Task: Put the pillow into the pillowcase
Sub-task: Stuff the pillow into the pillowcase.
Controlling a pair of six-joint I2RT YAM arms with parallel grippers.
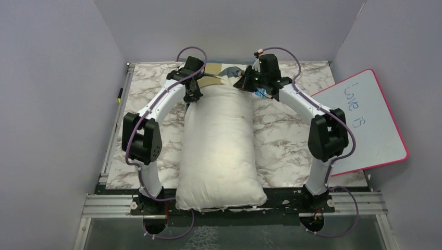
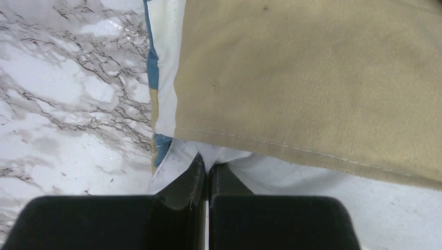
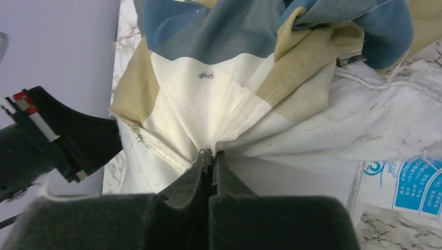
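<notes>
The off-white pillow (image 1: 219, 148) lies lengthwise down the middle of the marble table (image 1: 281, 130). Its far end meets the blue, tan and cream pillowcase (image 1: 221, 73), which is bunched at the back. My left gripper (image 1: 192, 94) is at the pillow's far left corner. In the left wrist view it (image 2: 208, 165) is shut on a fold of white pillow fabric (image 2: 323, 182), just short of the pillowcase's tan hem (image 2: 312, 78). My right gripper (image 1: 249, 83) is at the far right corner. In the right wrist view it (image 3: 209, 155) is shut on gathered cream pillowcase fabric (image 3: 208, 99), above the pillow (image 3: 312, 172).
A pink-rimmed whiteboard (image 1: 367, 125) leans over the table's right edge. A yellow-and-black pen (image 1: 119, 95) lies off the left edge. Grey walls close in the back and both sides. A blue-printed label (image 3: 406, 185) is on the pillow.
</notes>
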